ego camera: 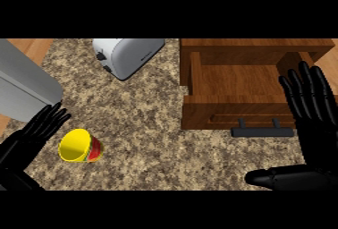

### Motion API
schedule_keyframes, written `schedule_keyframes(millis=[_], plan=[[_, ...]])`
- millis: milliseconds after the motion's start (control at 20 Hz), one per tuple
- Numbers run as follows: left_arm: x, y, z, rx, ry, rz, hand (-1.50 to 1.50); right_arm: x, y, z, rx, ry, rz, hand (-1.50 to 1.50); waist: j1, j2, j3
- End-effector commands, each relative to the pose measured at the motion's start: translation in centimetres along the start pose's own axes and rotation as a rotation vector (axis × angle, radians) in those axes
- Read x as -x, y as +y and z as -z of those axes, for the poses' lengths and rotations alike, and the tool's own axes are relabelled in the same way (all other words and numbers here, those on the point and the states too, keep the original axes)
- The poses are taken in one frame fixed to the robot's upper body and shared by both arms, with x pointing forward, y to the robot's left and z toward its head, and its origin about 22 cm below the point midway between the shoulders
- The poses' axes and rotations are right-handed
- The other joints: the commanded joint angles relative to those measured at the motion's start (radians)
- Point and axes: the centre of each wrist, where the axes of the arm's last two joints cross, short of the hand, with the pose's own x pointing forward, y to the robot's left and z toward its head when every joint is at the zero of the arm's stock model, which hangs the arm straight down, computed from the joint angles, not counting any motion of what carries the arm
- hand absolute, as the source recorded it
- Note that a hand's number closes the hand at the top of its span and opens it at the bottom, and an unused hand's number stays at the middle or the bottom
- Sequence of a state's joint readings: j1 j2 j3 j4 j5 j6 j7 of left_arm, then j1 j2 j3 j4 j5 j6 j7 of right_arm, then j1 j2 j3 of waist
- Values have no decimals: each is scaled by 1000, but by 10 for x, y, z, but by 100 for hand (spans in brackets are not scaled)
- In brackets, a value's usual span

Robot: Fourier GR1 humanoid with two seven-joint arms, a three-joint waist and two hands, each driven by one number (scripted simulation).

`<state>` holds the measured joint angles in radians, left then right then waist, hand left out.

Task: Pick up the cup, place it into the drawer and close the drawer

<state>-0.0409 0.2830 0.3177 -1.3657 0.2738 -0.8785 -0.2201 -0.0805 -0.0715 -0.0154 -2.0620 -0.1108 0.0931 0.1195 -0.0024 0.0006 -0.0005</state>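
Observation:
A yellow cup [79, 146] with a red band stands upright on the speckled counter at the lower left, its mouth facing up. My left hand [30, 136] is open just left of the cup, fingers straight and pointing up, not touching it. At the upper right stands a wooden drawer [231, 82], pulled open, with a dark handle [262, 131] on its front. My right hand [310, 116] is open over the drawer's right side, fingers straight, thumb stretched out to the left near the lower edge.
A silver toaster [125, 56] sits at the top centre. A grey metal appliance [23, 85] fills the upper left, just above my left hand. Speckled counter [165, 152] lies between the cup and the drawer.

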Motion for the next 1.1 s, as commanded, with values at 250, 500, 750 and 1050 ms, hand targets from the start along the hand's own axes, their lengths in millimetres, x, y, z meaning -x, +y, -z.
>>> schedule_keyframes(millis=[250,500,750,1050], plan=[[31,11,22,22,23,10,-150,-15,-1,7,-4,-8,-8,-150,-3,0,0],[55,15,0,13,49,14,-150,10,11,4,-5,8,3,-150,-1,1,0],[62,24,-3,-11,34,-13,-150,-12,-17,-2,-16,5,-4,-150,-8,1,-1],[84,25,3,-54,38,2,-150,-12,3,8,-34,7,14,-150,-14,4,-2]])
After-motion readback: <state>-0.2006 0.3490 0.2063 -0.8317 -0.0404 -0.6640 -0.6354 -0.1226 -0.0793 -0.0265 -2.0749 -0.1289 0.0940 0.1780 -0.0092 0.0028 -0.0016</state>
